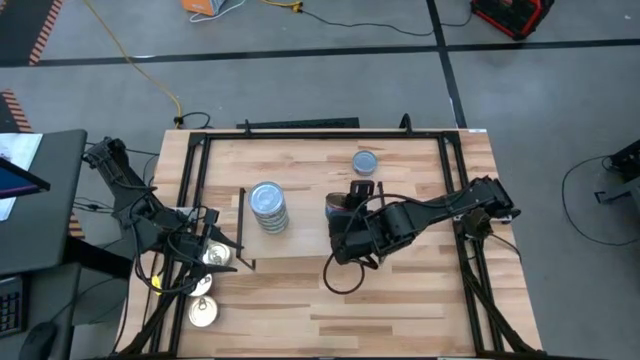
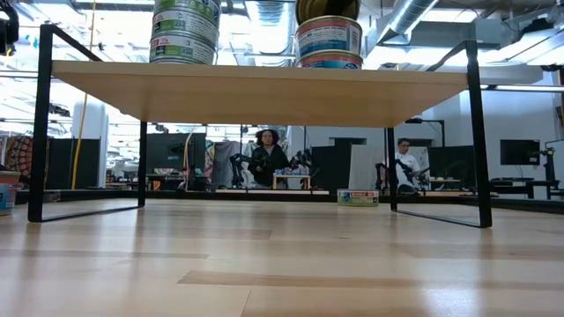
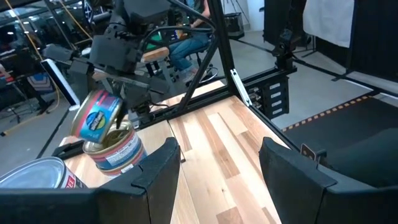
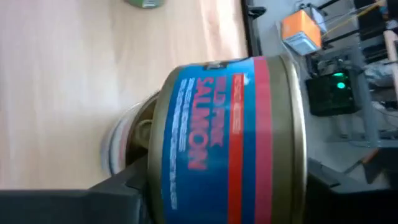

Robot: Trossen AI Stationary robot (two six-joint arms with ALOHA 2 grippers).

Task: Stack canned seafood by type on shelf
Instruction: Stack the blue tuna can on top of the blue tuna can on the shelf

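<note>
A blue-and-red salmon tin (image 4: pixel 230 137) fills the right wrist view, clamped between the right gripper (image 1: pixel 340 213)'s two dark fingers and held tilted on its side. From the left wrist view the same tin hangs at a slant just above an open-looking gold-rimmed tin (image 3: pixel 115 148) that stands on another tin on the shelf (image 2: pixel 264 88); whether the two touch cannot be told. In the high view that gripper sits over the right part of the shelf's light wooden top, the arm reaching in from the table's right edge.

Out from there, a stack of blue-grey-lidded tins (image 1: pixel 268 206) stands on the left part of the shelf (the low view shows only the bottom of each pile above the board). One blue-grey-lidded tin (image 1: pixel 366 161) lies alone on the table (image 1: pixel 400 310) behind the right gripper, beyond the shelf.

The left gripper (image 1: pixel 205 245) waits near the table's left edge, fingers spread apart with nothing between them. Three shiny gold-lidded tins lie close to it: one (image 1: pixel 215 257) just beside the fingers, two more nearer the front edge.

In the room beyond, two people (image 2: pixel 267 157) sit at far benches.
</note>
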